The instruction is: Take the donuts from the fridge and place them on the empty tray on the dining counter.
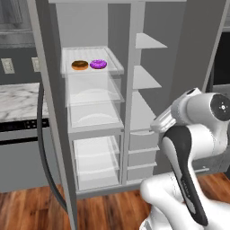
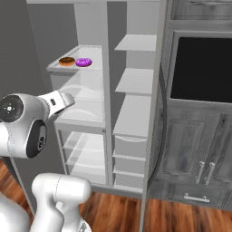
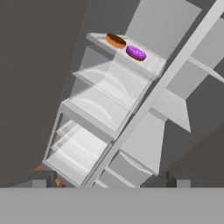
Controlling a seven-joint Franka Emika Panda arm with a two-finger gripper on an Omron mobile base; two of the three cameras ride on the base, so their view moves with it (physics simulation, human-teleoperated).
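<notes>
A: Any writing you can read?

B: Nothing legible. The fridge (image 1: 96, 112) stands open, and the two donuts lie side by side on its upper left shelf (image 1: 114, 67): the brown donut (image 1: 80, 65) left, the purple donut (image 1: 98, 64) just beside it.

A: And the arm?

B: Folded in front of the fridge, elbow high, forearm aimed at the shelves. The hand (image 3: 109, 179) has its jaws spread wide, holding nothing, well below and apart from the donuts.

A: Anything cut off?

B: Only the fingertips (image 3: 43, 178) peek up in the hand view; the hand is in plain sight in the left base view.
</notes>
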